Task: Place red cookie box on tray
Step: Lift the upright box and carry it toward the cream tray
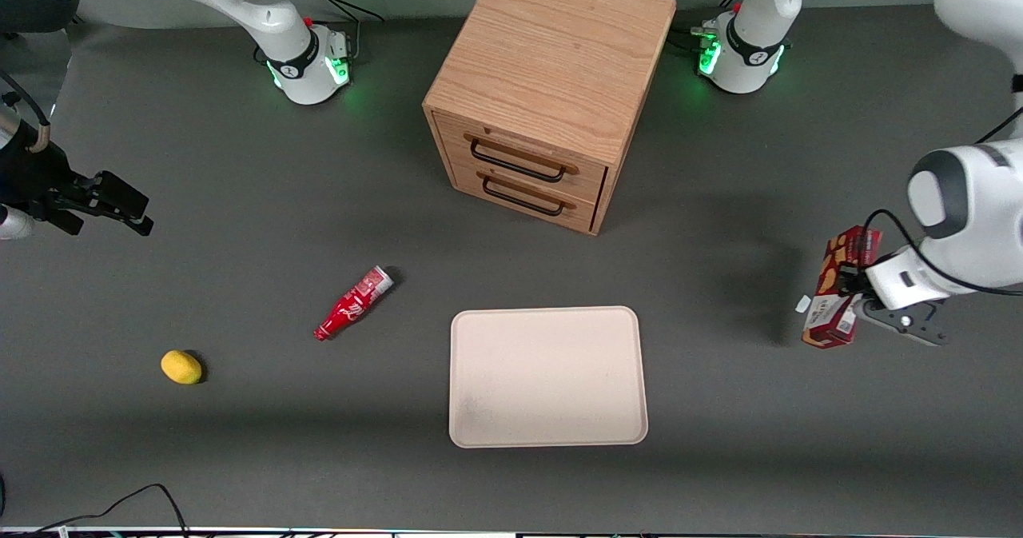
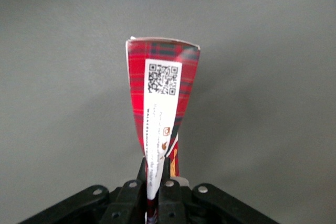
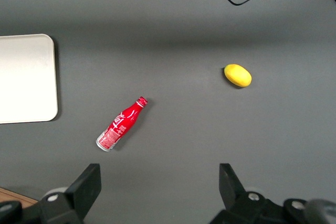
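Observation:
The red cookie box [image 1: 837,290] hangs above the table at the working arm's end, well off to the side of the tray [image 1: 547,376]. My gripper [image 1: 855,292] is shut on it. In the left wrist view the box [image 2: 163,103] sticks out from between the black fingers [image 2: 137,174], squeezed thin where they pinch it, with its tartan print and white QR label facing the camera. The cream tray lies flat with nothing on it, nearer the front camera than the wooden drawer cabinet [image 1: 551,90]; its corner also shows in the right wrist view [image 3: 26,80].
A red soda bottle [image 1: 353,303] lies on its side beside the tray, toward the parked arm's end. A yellow lemon [image 1: 181,366] sits farther out that way. The two-drawer wooden cabinet stands at mid-table.

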`<move>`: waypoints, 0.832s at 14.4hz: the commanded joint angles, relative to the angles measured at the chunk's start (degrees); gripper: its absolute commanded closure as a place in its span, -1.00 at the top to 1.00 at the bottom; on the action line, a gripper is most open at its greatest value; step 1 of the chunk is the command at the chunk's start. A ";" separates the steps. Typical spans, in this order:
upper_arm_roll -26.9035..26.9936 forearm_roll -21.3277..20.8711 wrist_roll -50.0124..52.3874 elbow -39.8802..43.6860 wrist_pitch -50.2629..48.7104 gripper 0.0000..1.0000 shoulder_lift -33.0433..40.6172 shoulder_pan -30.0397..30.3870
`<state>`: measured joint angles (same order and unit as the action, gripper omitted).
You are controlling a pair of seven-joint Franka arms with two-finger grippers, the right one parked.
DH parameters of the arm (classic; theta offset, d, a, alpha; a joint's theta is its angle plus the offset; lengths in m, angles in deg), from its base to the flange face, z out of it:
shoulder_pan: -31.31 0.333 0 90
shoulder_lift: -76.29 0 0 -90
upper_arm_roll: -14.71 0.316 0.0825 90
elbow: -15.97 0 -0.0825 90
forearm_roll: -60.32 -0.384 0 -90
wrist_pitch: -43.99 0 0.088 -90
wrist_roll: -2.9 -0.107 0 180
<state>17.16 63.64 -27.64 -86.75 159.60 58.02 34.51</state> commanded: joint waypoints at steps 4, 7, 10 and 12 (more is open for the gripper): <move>0.01 0.64 4.33 19.64 -21.98 -1.00 -0.10 -0.21; -0.34 0.55 9.07 25.09 -26.48 -1.00 -0.01 -1.35; -1.75 0.19 17.50 29.06 -30.43 -1.00 -0.36 -4.68; -2.53 0.28 25.05 30.64 -30.88 -1.00 -0.80 -8.80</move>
<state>14.68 63.87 -9.94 -60.24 131.08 58.86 29.82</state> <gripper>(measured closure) 0.916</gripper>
